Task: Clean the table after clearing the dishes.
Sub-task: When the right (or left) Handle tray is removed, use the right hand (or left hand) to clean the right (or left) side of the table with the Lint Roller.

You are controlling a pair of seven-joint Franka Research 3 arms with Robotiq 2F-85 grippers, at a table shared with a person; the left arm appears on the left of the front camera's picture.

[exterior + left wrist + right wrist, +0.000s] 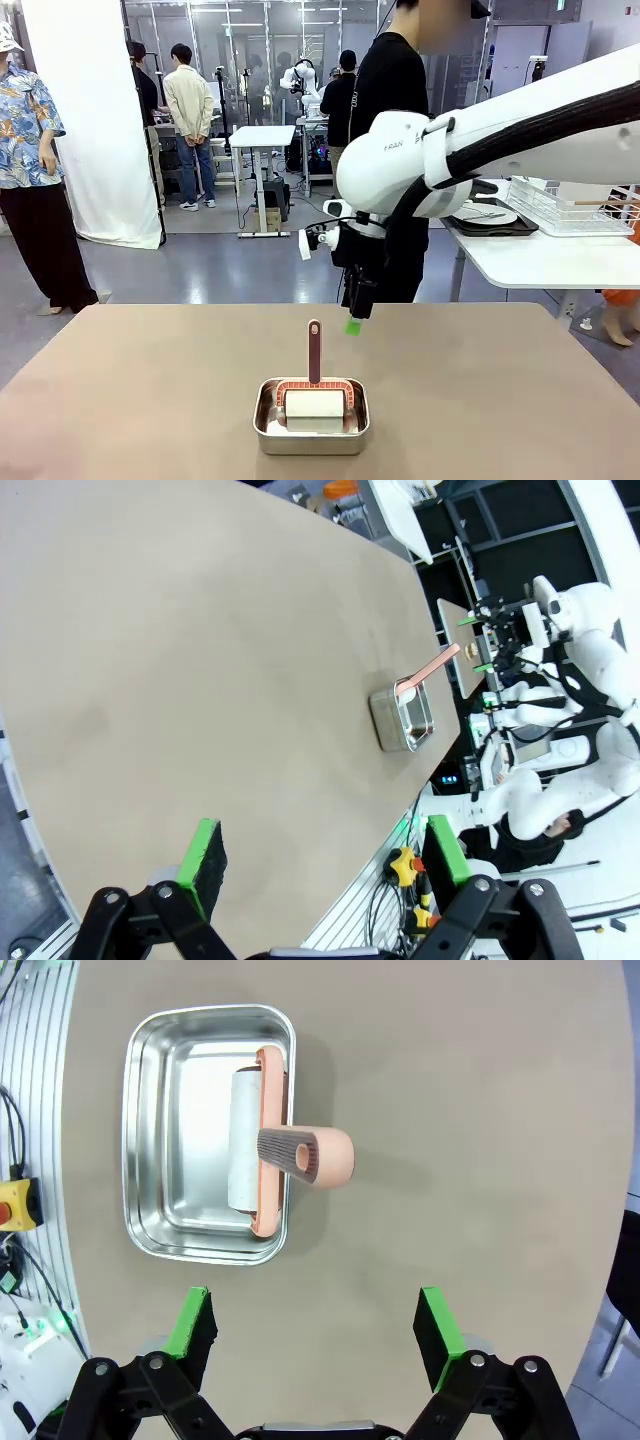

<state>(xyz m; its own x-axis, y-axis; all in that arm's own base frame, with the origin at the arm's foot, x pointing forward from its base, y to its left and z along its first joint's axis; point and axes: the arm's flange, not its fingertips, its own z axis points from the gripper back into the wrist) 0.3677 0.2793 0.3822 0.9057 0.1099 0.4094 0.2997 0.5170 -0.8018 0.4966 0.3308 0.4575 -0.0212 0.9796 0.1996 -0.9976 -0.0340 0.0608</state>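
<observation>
The tan table (140,390) carries a small steel pan (310,441) near its front middle. A roller (314,404) with a white roll stands in the pan, its pink-brown handle (314,350) pointing up. My right gripper (354,322) hangs open just above and behind that handle. Looking straight down, the right gripper (316,1328) has wide jaws holding nothing, with the pan (190,1130) and roller handle (305,1155) ahead of them. My left gripper (325,855) is open over the table (200,660), far from the pan (385,720). A white plate on a dark tray (487,214) rests on the white side table.
A person in black (390,80) stands at the table's far side, behind my right arm. The white side table (540,260) at the right also holds a white wire rack (570,205). Bare tabletop surrounds the pan.
</observation>
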